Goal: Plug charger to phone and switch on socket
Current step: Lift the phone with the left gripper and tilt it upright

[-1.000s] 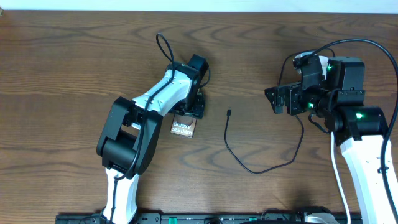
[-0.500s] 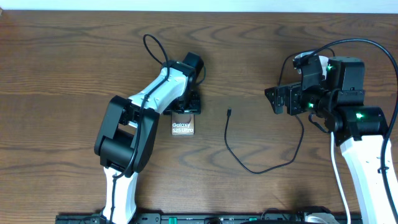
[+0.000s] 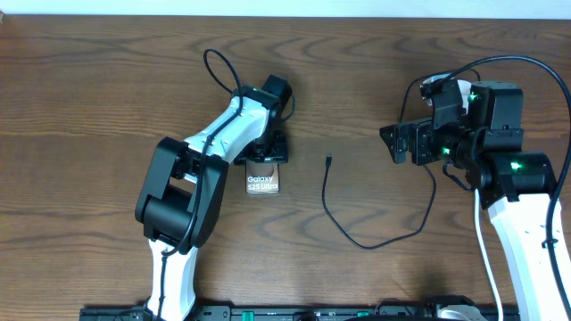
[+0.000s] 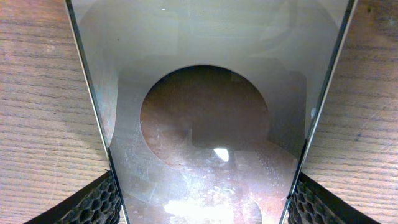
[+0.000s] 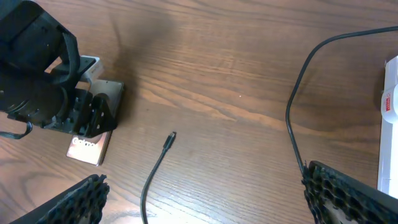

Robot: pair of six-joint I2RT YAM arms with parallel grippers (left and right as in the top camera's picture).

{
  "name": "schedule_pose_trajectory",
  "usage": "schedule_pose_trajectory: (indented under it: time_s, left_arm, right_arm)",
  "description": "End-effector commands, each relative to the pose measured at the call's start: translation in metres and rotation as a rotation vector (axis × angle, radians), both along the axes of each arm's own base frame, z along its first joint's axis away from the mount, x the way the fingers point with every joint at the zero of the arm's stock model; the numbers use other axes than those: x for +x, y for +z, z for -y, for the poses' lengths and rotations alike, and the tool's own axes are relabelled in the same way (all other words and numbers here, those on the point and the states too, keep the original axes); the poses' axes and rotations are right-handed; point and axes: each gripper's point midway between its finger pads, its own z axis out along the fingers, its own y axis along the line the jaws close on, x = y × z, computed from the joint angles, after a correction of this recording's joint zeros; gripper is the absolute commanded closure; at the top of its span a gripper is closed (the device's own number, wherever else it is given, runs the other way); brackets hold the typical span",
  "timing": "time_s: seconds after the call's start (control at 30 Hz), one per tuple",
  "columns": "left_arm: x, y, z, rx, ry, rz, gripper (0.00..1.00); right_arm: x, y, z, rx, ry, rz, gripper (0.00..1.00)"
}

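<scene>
The phone [image 3: 262, 183] lies flat on the table, its "Galaxy" lettering facing up. My left gripper [image 3: 268, 150] is shut on the phone's far end. In the left wrist view the phone [image 4: 205, 124] fills the gap between the fingers [image 4: 202, 208], which touch both its edges. The charger cable [image 3: 366, 243] curls loose on the table, and its connector tip [image 3: 328, 161] lies right of the phone and apart from it. The tip also shows in the right wrist view [image 5: 171, 138]. My right gripper [image 3: 393, 143] is open and empty, right of the tip. The socket [image 5: 390, 112] shows only at the right edge of the right wrist view.
The brown wooden table [image 3: 107, 107] carries everything. A thick black robot cable [image 3: 508, 62] loops over my right arm. In the right wrist view the charger cable [image 5: 295, 124] runs up past the socket.
My left gripper turned the phone from a slight tilt to square with the table edge and shifted it a little left. The right arm and the cable have not moved.
</scene>
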Motion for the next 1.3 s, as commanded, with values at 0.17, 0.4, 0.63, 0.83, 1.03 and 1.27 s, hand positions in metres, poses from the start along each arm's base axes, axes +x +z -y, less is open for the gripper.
schedule_pose_trajectory:
  time_s: [0.17,0.4,0.63,0.83,1.03,1.27]
  left_arm:
    - [0.005,-0.005,-0.008,0.044,0.025,0.006,0.48]
    - [0.006,0.001,-0.010,0.041,0.028,0.013,0.48]
    - [0.011,0.019,-0.013,0.022,0.039,0.054,0.49]
    - [0.013,0.026,-0.012,0.015,0.040,0.070,0.57]
    - [0.012,0.026,-0.012,0.016,0.040,0.068,0.77]
    - [0.012,0.027,-0.012,0.014,0.041,0.070,0.93]
  right_arm:
    - [0.003,0.005,0.003,-0.006,-0.003,0.012,0.01]
    - [0.003,0.005,0.003,-0.007,-0.004,0.011,0.01]
    - [0.003,0.005,0.003,-0.006,-0.003,0.011,0.01]
    - [0.003,0.005,0.003,-0.006,-0.004,0.011,0.01]
    - [0.003,0.005,0.003,-0.006,-0.004,0.011,0.01]
    - [0.003,0.005,0.003,-0.006,-0.004,0.011,0.01]
